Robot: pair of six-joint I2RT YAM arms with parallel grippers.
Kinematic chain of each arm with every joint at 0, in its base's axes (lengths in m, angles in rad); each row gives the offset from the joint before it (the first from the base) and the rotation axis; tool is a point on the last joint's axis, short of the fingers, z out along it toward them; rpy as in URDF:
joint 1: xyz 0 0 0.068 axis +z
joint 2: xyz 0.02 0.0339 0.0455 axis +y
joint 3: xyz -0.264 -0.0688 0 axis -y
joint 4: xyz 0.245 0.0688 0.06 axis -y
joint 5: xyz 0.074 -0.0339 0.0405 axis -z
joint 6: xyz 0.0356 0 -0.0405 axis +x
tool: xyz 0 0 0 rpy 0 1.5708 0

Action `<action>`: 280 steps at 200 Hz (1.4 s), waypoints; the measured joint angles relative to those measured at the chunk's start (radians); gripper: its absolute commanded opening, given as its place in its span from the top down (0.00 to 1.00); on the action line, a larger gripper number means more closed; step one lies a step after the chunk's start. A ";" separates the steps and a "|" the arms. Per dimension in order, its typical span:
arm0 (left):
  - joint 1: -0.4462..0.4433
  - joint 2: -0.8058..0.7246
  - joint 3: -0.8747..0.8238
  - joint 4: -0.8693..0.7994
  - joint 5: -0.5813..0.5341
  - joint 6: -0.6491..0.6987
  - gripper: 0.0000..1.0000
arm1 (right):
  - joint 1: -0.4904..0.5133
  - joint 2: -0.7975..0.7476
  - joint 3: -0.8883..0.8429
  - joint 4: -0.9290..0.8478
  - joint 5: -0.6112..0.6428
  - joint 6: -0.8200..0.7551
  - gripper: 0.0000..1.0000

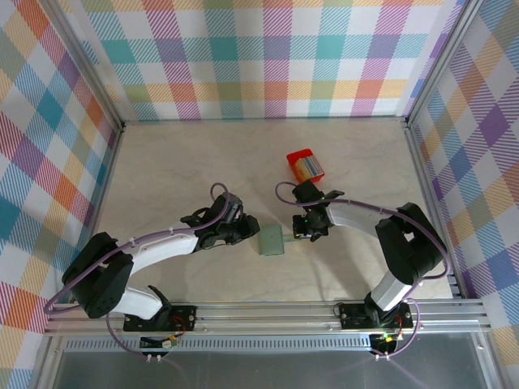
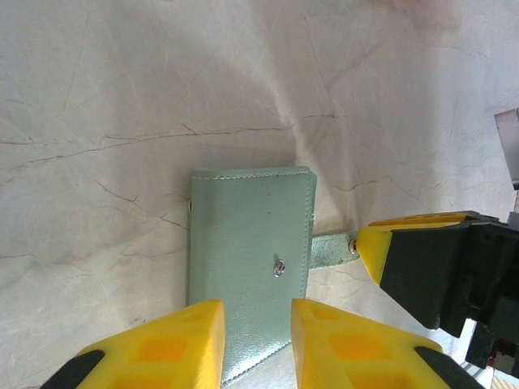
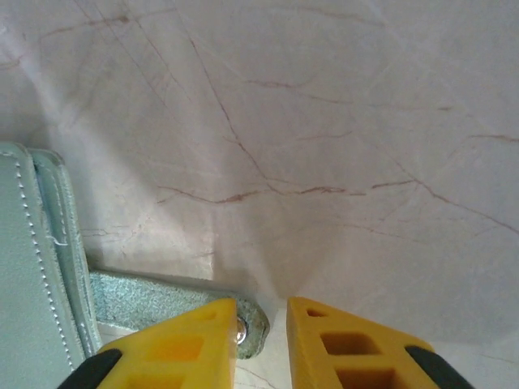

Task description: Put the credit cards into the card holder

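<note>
**Two grippers at a shut green card holder**

The top view takes in the whole table point(image 1: 186, 162). The card holder point(image 1: 271, 241) is a small green patch in the middle of the frame. It lies between the left gripper point(image 1: 246, 232) and the right gripper point(image 1: 302, 232). A small red box point(image 1: 305, 166) sits higher up, apart from them.

The left wrist view shows the card holder point(image 2: 251, 235) up close. It is folded shut and lies flat. It has a small metal snap point(image 2: 278, 266) on top and a tab point(image 2: 331, 248) sticking out to the right. A yellow finger of the right gripper is at the tab's end.

In the right wrist view the card holder point(image 3: 32, 267) is cut off at the left edge. The tab point(image 3: 154, 298) lies at the lower left.

The inside of the holder is hidden.

The left gripper point(image 2: 258, 344) has its jaws a little apart over the holder's lower edge, which they partly cover. The right gripper point(image 3: 261, 344) also has its jaws a little apart, with the tab's round end in the gap. I cannot tell if either one touches.
</note>
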 measured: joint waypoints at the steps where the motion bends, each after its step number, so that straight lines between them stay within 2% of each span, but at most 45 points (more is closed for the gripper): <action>1: 0.000 0.000 0.000 0.000 0.000 0.000 0.72 | 0.000 0.000 0.000 0.000 0.002 0.000 0.75; 40: 0.000 -0.008 0.000 -0.001 -0.008 0.010 0.71 | 0.000 -0.006 0.003 -0.014 0.005 0.001 0.72; 61: 0.001 -0.021 0.000 -0.021 -0.016 0.030 0.71 | -0.002 -0.064 0.003 -0.016 -0.024 0.011 0.71; 94: 0.003 -0.098 -0.013 -0.031 -0.026 0.071 0.65 | -0.014 -0.240 0.005 0.011 -0.116 0.042 0.67; 122: 0.004 -0.211 -0.074 0.019 -0.026 0.096 0.58 | -0.014 -0.289 0.013 0.049 -0.220 0.056 0.65; 149: 0.004 -0.237 -0.105 0.044 -0.026 0.103 0.54 | -0.014 -0.235 0.027 0.069 -0.308 0.066 0.65; 183: 0.004 -0.227 -0.140 0.089 -0.013 0.078 0.50 | 0.000 -0.115 0.068 0.070 -0.345 0.086 0.66; 280: 0.008 -0.134 -0.158 0.130 0.045 0.016 0.47 | 0.008 0.046 0.075 0.062 -0.315 0.094 0.68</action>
